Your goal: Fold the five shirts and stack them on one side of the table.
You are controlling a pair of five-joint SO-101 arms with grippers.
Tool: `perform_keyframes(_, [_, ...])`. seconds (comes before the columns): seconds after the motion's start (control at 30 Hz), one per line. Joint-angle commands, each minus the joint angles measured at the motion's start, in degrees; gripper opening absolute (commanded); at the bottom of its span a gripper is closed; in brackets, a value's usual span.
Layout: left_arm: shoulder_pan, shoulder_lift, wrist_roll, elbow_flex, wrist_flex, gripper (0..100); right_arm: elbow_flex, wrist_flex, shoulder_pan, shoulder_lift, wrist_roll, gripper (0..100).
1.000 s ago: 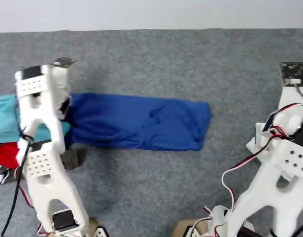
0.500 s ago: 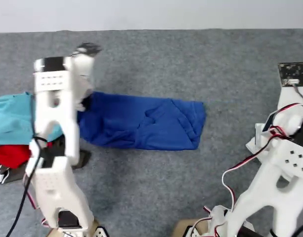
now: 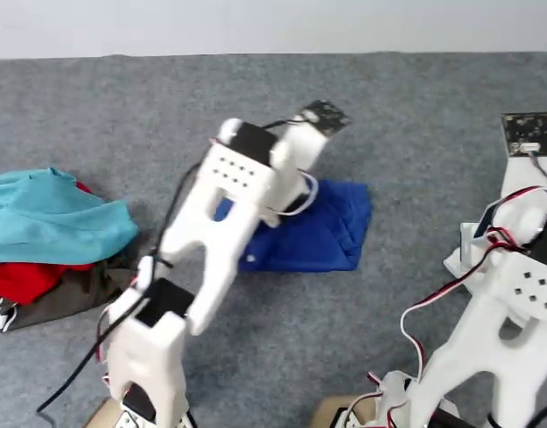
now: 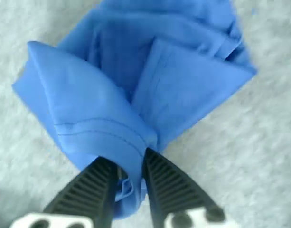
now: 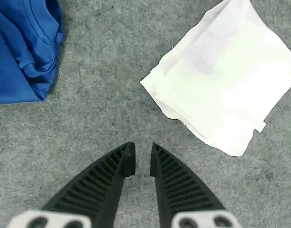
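The right gripper (image 5: 141, 153), jaws narrowly apart, hangs above grey carpet (image 5: 98, 109); a blue shirt (image 5: 17, 57) and, apparently, a folded white shirt (image 5: 226, 76) lie apart.

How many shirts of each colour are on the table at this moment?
Blue shirt: 1
Turquoise shirt: 1
Red shirt: 1
Dark shirt: 1
White shirt: 1
Total: 5

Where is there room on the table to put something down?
The back strip of the table, behind the blue shirt, is bare. So is the patch in front of that shirt. The left edge is crowded with a pile of shirts.
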Motion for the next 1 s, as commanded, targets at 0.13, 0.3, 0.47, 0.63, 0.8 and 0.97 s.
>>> perform_keyframes(0.13, [4.92,12.04,2.81,-20.53,1.41,0,-0.18,2.33,0.84,-1.63,0.44,6.7])
perform_keyframes(0.3, [7.47,18.73,2.90,-28.44,1.49,0,-0.09,2.33,4.09,-1.54,0.62,6.8])
perform_keyframes(0.47, [10.11,21.45,3.34,-33.01,1.41,0,3.60,2.24,6.29,-1.54,0.70,6.8])
perform_keyframes(0.63, [10.55,22.68,4.04,-34.95,1.32,0,5.54,1.63,6.20,-1.89,0.70,6.8])
perform_keyframes(0.8, [11.16,23.03,3.96,-34.77,1.32,1,5.54,0.66,6.20,-1.63,0.70,6.8])
perform_keyframes(0.97, [10.99,22.33,3.96,-34.86,1.58,15,5.54,0.66,6.11,-1.63,0.70,6.8])
